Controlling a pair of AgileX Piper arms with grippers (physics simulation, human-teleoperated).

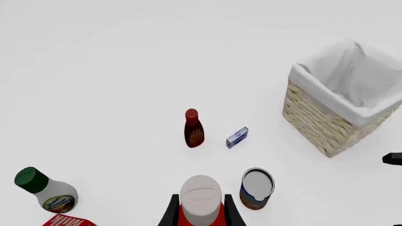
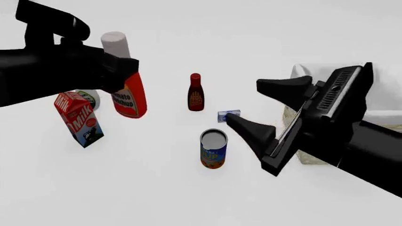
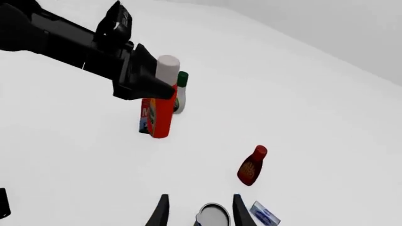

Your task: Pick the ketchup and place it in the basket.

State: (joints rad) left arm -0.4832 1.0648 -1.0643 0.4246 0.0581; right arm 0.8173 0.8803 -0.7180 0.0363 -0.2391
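From my left wrist camera, my left gripper (image 1: 201,212) is clamped on the ketchup (image 1: 201,200), its white-grey cap filling the space between my two dark fingers and red plastic showing below the cap. Beyond it the white table (image 1: 125,70) carries a maroon sauce bottle with a red cap (image 1: 193,128), a small blue box (image 1: 237,137) just beside it, an open tin can (image 1: 256,188), a white bottle with a green cap (image 1: 47,188) and the corner of a red milk carton (image 1: 68,220). The basket (image 1: 333,117) stands well apart, its white lining folded over the woven wall

In the front view, the ketchup (image 2: 127,80) hangs tilted in my left gripper (image 2: 122,70), lifted clear of the table, above and near the milk carton (image 2: 79,119). My right gripper (image 2: 251,106) hovers with its jaws spread wide and nothing between them, over the can, in front of the basket (image 2: 295,113), which my arm mostly hides. The can (image 2: 213,149) stands upright between my two arms, nearer than the maroon bottle (image 2: 196,92)

From my right wrist camera, my open right gripper (image 3: 199,212) frames the can (image 3: 213,215); farther off, my left gripper (image 3: 148,80) holds the ketchup (image 3: 163,101) in front of the green-capped bottle (image 3: 180,92)
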